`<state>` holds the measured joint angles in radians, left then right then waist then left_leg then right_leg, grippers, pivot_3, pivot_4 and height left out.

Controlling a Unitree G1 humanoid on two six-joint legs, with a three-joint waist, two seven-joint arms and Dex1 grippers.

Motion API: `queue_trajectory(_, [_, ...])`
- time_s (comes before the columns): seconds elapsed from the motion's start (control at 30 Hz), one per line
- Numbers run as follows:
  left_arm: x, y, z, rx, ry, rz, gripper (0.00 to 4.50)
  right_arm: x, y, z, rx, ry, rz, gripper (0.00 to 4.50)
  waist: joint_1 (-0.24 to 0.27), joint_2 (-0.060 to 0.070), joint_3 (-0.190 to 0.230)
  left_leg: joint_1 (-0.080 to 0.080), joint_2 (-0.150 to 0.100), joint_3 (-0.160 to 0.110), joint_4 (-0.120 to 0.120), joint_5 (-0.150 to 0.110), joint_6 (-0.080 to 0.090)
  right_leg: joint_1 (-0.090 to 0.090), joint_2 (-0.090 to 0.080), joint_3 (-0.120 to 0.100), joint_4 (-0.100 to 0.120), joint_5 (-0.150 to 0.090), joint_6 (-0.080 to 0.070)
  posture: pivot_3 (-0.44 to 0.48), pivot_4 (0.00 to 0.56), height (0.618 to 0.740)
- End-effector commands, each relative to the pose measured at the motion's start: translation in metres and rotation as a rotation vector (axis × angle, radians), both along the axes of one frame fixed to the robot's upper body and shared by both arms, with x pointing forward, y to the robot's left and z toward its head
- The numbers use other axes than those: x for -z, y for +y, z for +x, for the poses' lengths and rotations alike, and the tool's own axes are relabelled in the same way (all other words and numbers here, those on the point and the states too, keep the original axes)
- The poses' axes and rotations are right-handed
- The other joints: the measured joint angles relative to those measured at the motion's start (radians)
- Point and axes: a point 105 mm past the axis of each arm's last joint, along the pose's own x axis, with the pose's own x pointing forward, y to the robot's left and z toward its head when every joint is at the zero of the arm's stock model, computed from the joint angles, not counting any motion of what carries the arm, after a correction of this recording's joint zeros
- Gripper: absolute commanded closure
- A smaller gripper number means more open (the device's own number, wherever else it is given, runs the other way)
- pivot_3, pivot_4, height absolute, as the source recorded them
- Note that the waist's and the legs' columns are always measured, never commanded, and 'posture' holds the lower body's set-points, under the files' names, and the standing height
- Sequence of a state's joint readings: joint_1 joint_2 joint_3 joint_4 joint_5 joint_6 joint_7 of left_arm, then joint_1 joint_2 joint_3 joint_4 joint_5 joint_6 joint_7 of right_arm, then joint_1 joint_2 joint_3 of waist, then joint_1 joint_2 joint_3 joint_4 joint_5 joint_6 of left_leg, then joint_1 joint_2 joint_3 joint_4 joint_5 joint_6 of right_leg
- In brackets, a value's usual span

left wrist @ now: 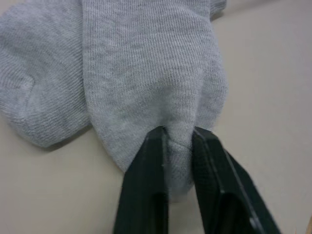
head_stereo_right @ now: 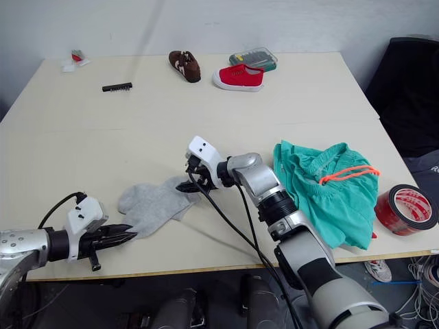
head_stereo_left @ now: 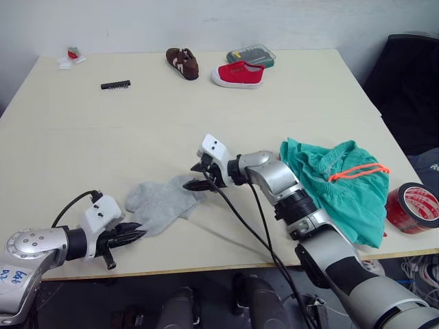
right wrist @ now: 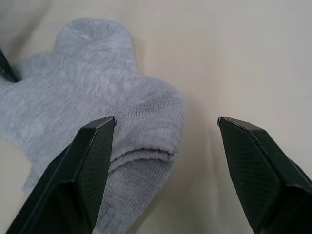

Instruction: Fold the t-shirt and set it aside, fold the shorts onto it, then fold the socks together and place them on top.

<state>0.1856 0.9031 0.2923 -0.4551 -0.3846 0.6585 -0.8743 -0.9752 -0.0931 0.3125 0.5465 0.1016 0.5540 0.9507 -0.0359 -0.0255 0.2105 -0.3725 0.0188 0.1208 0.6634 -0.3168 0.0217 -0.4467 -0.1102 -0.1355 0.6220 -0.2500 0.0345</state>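
Right now the socks [head_stereo_left: 159, 202] lie flat near the table's [head_stereo_left: 206, 123] front edge, their long axis running from the left gripper [head_stereo_left: 137, 235] up toward the right gripper [head_stereo_left: 197, 176]. The left one is pinched shut on the near toe end; the right hovers spread wide just over the far cuff end, so it is placed to clamp there next.

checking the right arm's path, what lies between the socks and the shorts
Only the right gripper and its cable, seen in the eye views; its open fingers sit at the socks' far end, the shorts beyond the arm.
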Motion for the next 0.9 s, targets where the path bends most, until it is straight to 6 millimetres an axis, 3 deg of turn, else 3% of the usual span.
queue_trajectory(0.03, [0.005,0.001,-0.002,-0.004,0.008,0.002,4.5,-0.008,0.007,-0.002,-0.001,0.03,0.045,1.72,0.0,0.0,0.0,0.0,0.0,0.0,0.0,0.0,0.0,0.0,0.0,0.0,0.0,0.0,0.0,0.0,0.15,0.74])
queue_trajectory(0.3, [0.006,0.0,-0.002,-0.002,0.012,-0.008,4.5,-0.018,0.008,-0.002,0.015,0.068,0.106,4.49,0.0,0.0,0.0,0.0,0.0,0.0,0.0,0.0,0.0,0.0,0.0,0.0,0.0,0.0,0.0,0.0,0.15,0.74])
queue_trajectory(0.5, [-0.009,-0.007,-0.001,0.013,-0.005,-0.046,4.5,-0.027,0.003,-0.005,0.006,0.072,0.13,4.49,0.0,0.0,0.0,0.0,0.0,0.0,0.0,0.0,0.0,0.0,0.0,0.0,0.0,0.0,0.0,0.0,0.15,0.74])
queue_trajectory(0.63, [-0.04,-0.015,-0.004,0.057,-0.006,-0.138,4.5,-0.042,-0.002,-0.008,0.009,0.045,0.163,4.49,0.001,0.0,0.0,-0.001,0.0,0.0,0.0,0.0,0.0,0.0,0.0,0.0,0.0,0.0,0.0,0.0,0.15,0.74])
queue_trajectory(0.8, [-0.065,-0.006,-0.008,0.093,0.028,-0.12,4.5,-0.055,-0.015,-0.024,0.001,0.025,0.194,4.49,0.003,0.001,0.001,-0.001,0.0,-0.001,0.0,0.0,-0.001,-0.001,0.0,-0.001,-0.001,0.0,0.0,0.0,0.15,0.74])
queue_trajectory(0.9, [-0.073,0.004,0.001,0.086,0.026,-0.094,4.5,-0.054,-0.021,-0.036,0.0,0.029,0.204,4.49,0.004,0.002,0.001,-0.001,0.0,-0.001,-0.001,-0.001,-0.001,-0.001,0.0,-0.001,-0.001,0.0,0.0,0.0,0.15,0.74])
